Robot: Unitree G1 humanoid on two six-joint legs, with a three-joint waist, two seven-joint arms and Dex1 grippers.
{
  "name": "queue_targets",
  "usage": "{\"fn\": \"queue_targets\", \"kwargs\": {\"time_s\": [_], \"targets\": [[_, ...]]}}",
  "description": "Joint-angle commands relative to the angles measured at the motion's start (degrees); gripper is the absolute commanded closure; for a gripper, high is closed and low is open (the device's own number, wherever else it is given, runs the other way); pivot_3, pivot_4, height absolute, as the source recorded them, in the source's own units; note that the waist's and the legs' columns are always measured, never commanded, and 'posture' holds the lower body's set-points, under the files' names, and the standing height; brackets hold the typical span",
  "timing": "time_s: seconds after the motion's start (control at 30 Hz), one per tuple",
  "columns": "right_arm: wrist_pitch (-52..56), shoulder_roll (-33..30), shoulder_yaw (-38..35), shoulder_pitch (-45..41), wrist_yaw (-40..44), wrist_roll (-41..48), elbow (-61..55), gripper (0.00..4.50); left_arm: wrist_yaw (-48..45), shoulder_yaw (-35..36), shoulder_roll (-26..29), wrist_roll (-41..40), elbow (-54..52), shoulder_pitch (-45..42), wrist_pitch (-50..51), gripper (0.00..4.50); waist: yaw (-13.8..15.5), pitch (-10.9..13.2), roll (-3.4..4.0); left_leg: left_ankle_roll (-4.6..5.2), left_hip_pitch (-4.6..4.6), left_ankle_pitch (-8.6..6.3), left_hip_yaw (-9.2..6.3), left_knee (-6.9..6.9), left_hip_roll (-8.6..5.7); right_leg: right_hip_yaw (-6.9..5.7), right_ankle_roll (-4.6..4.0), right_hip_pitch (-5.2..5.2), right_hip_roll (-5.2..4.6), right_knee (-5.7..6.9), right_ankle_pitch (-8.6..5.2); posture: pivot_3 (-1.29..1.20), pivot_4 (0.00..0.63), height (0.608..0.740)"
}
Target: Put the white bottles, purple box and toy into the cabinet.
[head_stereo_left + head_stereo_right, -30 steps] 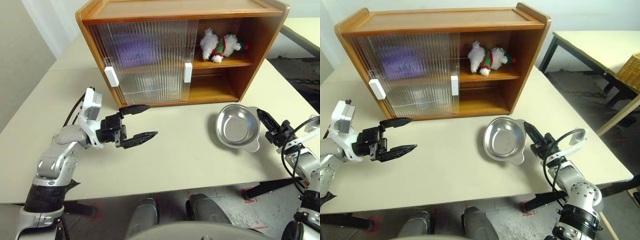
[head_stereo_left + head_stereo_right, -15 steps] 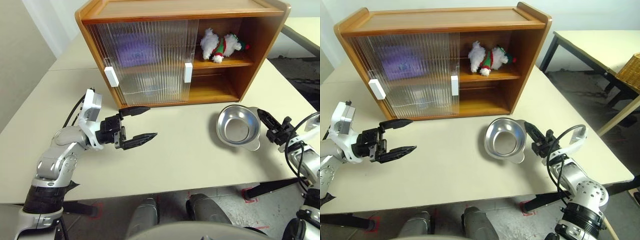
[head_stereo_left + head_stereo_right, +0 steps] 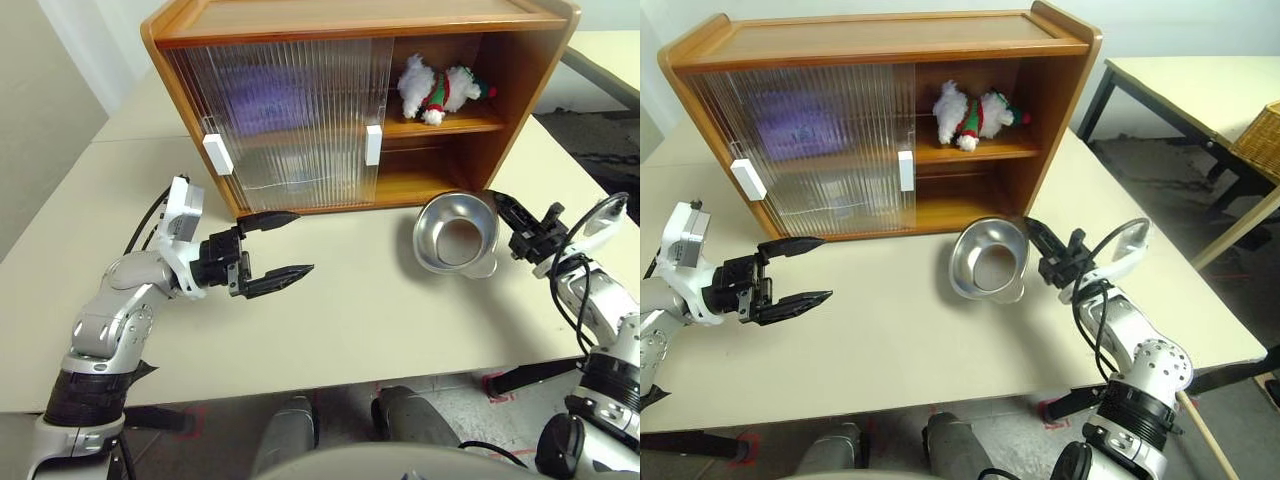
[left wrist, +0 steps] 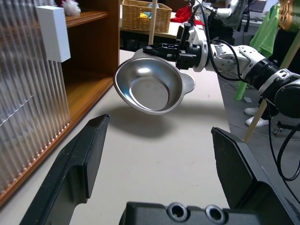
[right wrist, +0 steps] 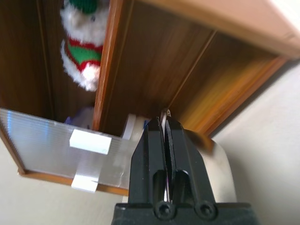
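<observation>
Right now the right gripper [image 3: 1038, 247] is clamped on the rim of a round steel bowl [image 3: 985, 262], holding it tilted and lifted off the table [image 3: 890, 340], with the bowl's hollow turned toward the left and near side; the left wrist view shows the thin rim pinched between the two black fingers and the bowl's shadow on the tabletop beneath it. The bowl hangs just in front of the cabinet [image 3: 360, 25], close to the open right end of its lower shelf. The toy [image 3: 437, 88], a fluffy white plush with a red-and-green scarf, lies on the upper shelf in the open right part of the cabinet. Behind the ribbed sliding doors [image 3: 290, 110], which cover the left and middle of the cabinet, a blurred purple shape, the purple box [image 3: 262, 95], shows on the upper shelf at the left. Two white handles [image 3: 372, 145] stand on the doors, one at the left and one near the middle. The white bottles cannot be made out behind the ribbed panels. The left gripper [image 3: 280, 245] hovers over the table on the left, in front of the doors, pointing toward the right, its fingers spread wide apart and holding nothing, well apart from the bowl.
</observation>
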Motion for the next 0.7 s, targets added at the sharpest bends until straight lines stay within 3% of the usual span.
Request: {"fn": "queue_targets", "kwargs": {"time_s": [0.03, 0.43, 0.7], "targets": [[-1.4, 0.75, 0.26, -0.33, -2.41, 3.35, -0.82, 4.47, 0.34, 0.18, 0.66, 0.38, -1.02, -0.31, 0.7, 0.0, 0.06, 0.0, 0.0, 0.0, -0.01, 0.0, -0.02, 0.0, 0.0, 0.0, -0.01, 0.0, -0.01, 0.0, -0.01, -0.16, 0.055, 0.74], [-7.05, 4.2, 2.19, -0.61, -6.82, 10.14, -1.95, 4.47, 0.61, 0.68, 0.93, 0.12, -1.96, 0.64, 0.97, 0.0, 0.02, -0.01, 0.0, -0.02, -0.05, -0.03, -0.05, -0.25, 0.0, 0.0, 0.11, -0.12, 0.01, 0.0, -0.02, -0.15, 0.051, 0.74], [-19.71, 10.05, 3.8, -5.54, -8.34, 3.72, -1.81, 4.47, 0.0, 0.43, 1.03, 0.44, -0.94, -0.18, 0.39, 0.0, -0.21, -0.07, 0.09, -0.01, -0.04, -0.02, -0.08, -0.33, 0.03, -0.02, 0.03, -0.21, 0.01, 0.0, 0.33, -0.15, 0.036, 0.74]]}}
